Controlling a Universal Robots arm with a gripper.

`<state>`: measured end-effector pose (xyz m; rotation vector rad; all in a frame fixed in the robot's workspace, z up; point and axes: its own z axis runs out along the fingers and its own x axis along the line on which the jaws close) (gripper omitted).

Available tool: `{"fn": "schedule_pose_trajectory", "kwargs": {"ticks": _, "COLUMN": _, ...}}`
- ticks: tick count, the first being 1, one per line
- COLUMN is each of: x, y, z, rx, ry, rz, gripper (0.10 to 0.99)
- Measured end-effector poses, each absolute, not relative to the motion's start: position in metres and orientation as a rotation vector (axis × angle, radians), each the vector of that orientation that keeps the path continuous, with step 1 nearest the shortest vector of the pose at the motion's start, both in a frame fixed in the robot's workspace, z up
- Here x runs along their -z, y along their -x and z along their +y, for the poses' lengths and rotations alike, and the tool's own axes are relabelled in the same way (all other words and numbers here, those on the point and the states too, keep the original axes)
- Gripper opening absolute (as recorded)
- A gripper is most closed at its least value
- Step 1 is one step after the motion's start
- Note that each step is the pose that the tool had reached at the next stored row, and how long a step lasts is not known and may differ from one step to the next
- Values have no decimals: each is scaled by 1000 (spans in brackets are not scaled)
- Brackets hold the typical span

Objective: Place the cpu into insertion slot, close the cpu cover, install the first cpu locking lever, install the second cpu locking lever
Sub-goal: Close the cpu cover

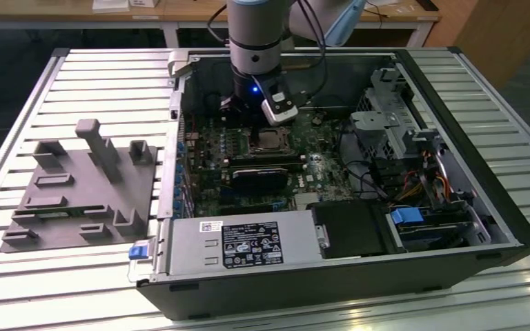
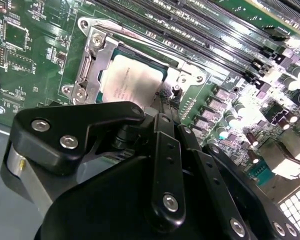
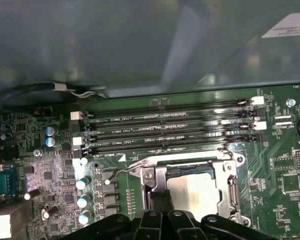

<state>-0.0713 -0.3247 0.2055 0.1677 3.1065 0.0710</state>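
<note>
Well to the exterior view's left of the square, silvery-rimmed insertion slot (image 1: 281, 143), the grey moulded fixture block (image 1: 81, 186) sat on the slatted table. In the slot, your flat silvery-beige cpu (image 2: 135, 82) lay seated, with the thin silvery cpu cover (image 2: 96, 67) down over it. Your black gripper (image 2: 165, 102) hovered at the slot's edge with its fingers drawn together. They weren't pinching the thin wire locking lever (image 3: 121, 170). I judged both levers were left to do.

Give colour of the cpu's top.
The cpu top is pale silvery-beige; clearest in the second wrist view.
</note>
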Motion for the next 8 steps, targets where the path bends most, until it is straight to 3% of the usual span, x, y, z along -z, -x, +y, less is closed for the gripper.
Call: {"fn": "schedule_pose_trajectory", "kwargs": {"ticks": 8, "x": -201, "y": 72, "z": -325, "rx": -71, "ry": -168, "rz": 3106, "gripper": 106}}
